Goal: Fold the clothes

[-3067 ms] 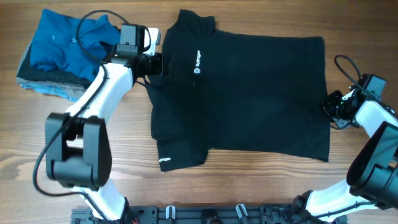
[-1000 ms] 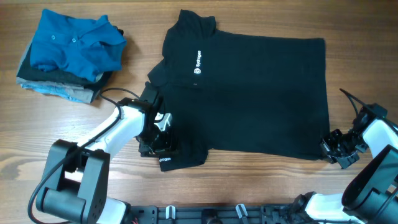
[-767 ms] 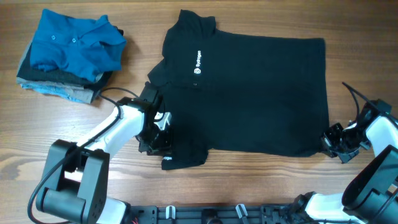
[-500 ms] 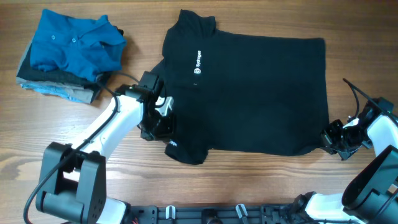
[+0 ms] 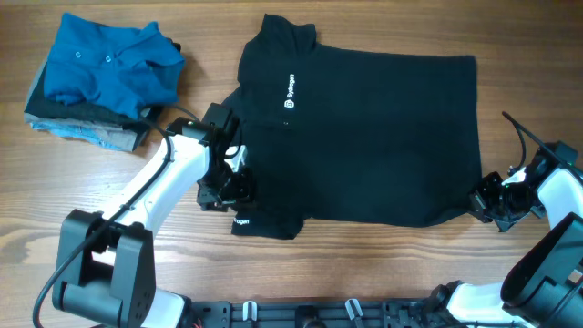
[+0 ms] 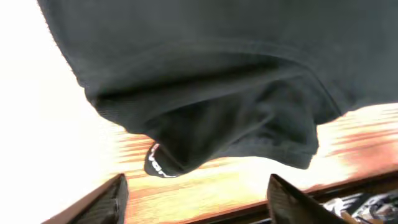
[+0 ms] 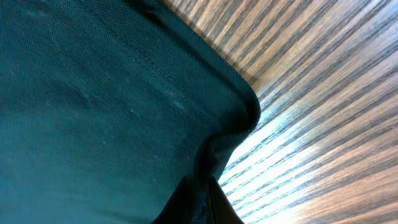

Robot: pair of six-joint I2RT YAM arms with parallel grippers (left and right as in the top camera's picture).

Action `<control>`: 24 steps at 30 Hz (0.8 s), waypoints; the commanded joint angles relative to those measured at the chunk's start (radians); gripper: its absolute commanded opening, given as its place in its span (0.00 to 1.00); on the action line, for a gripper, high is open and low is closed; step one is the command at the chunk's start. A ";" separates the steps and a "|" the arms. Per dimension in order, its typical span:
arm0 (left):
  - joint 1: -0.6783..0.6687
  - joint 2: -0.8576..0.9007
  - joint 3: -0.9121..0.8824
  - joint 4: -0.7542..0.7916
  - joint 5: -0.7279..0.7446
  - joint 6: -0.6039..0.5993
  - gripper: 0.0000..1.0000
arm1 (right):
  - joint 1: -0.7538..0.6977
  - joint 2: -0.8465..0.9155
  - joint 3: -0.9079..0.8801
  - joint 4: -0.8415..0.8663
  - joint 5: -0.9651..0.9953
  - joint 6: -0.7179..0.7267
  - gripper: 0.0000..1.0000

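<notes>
The black shirt (image 5: 364,137) lies spread flat on the worktop (image 5: 383,273). The left claw (image 5: 230,193) stands open just above the shirt's near sleeve (image 5: 266,223), gripping nothing. The right claw (image 5: 481,199) is closed tight, pinching the shirt's near hem corner.
</notes>
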State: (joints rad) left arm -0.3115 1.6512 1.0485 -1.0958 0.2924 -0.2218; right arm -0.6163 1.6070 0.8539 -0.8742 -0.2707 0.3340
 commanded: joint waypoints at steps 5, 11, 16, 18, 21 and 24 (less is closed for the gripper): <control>-0.029 -0.015 -0.066 0.031 -0.040 0.008 0.80 | 0.003 0.016 0.020 -0.005 -0.023 -0.019 0.05; -0.037 -0.015 -0.151 0.146 0.011 -0.003 0.04 | 0.003 0.016 0.020 -0.021 -0.007 -0.018 0.05; 0.021 -0.030 -0.089 0.051 0.050 0.002 0.04 | 0.003 0.016 0.020 -0.079 0.137 0.039 0.04; 0.042 -0.052 -0.040 0.014 0.051 0.008 0.04 | 0.003 0.016 0.016 -0.149 0.229 0.151 0.04; 0.050 -0.105 0.018 0.008 0.051 0.008 0.04 | 0.003 0.016 0.015 -0.125 0.224 0.162 0.04; 0.050 -0.127 0.024 0.005 0.051 0.008 0.04 | 0.003 0.016 0.015 -0.106 0.192 0.097 0.04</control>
State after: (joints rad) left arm -0.2661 1.5700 1.0458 -1.0843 0.3241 -0.2230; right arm -0.6163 1.6070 0.8566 -0.9943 -0.0929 0.4519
